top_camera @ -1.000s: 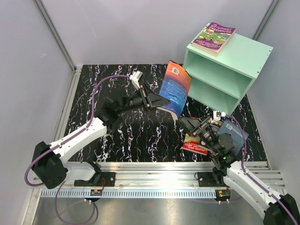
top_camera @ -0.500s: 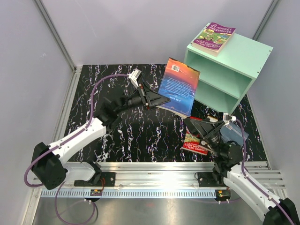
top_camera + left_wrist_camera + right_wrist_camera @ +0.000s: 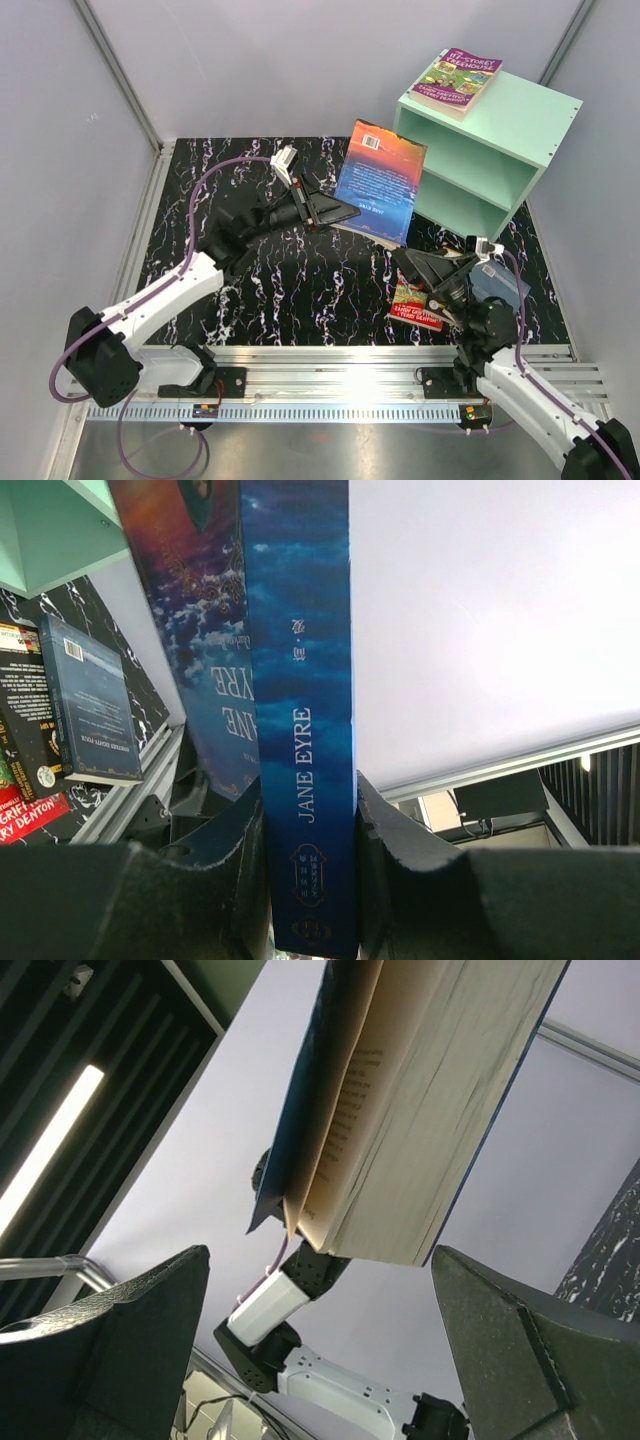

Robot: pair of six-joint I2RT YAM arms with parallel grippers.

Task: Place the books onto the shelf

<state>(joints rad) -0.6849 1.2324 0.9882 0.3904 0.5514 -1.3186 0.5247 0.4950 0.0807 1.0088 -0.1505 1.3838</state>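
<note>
My left gripper (image 3: 350, 211) is shut on the spine of a thick blue-orange sunset book (image 3: 384, 176), held upright above the mat just left of the mint-green shelf (image 3: 500, 150). In the left wrist view the blue spine (image 3: 303, 730) sits squeezed between the jaws of the left gripper (image 3: 308, 880). My right gripper (image 3: 418, 268) stands open below it and tilts up at the page edges (image 3: 430, 1130); nothing lies between its fingers (image 3: 130, 1330). A purple-green book (image 3: 457, 82) lies on the shelf top. A red book (image 3: 414, 307) lies on the mat.
A dark blue-grey book (image 3: 503, 284) lies on the mat beside the right wrist; it also shows as the blue book (image 3: 88, 705) in the left wrist view. Grey walls close in the black marbled mat (image 3: 290, 290). The held book's front cover (image 3: 300, 1110) hangs slightly open.
The left gripper has turned the held book so that its back cover faces the camera more squarely. The right gripper has shifted a little and stays open.
</note>
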